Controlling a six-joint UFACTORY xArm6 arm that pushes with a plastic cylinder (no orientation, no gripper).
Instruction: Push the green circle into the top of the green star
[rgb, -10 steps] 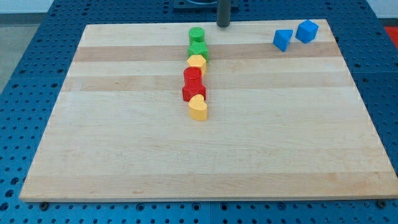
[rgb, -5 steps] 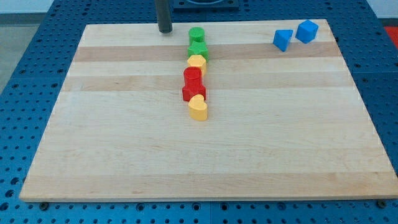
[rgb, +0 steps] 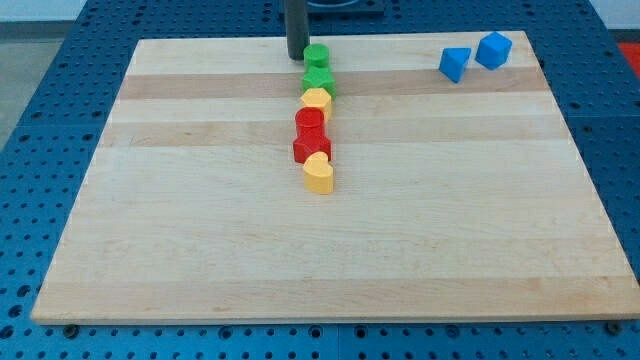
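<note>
The green circle (rgb: 316, 56) sits near the board's top edge, touching the top of the green star (rgb: 319, 81) just below it. They head a column of blocks running down the view. My tip (rgb: 297, 55) stands right beside the green circle's left side, close to or touching it; I cannot tell which.
Below the star come a yellow block (rgb: 317, 101), two red blocks (rgb: 310, 122) (rgb: 311, 146) and a yellow heart (rgb: 319, 174). Two blue blocks (rgb: 455, 64) (rgb: 493, 50) sit at the top right. The wooden board (rgb: 200, 220) lies on a blue pegboard table.
My tip swept from right of the green circle to far left of it along the top edge, then came back right to the circle's left side. No block has visibly moved.
</note>
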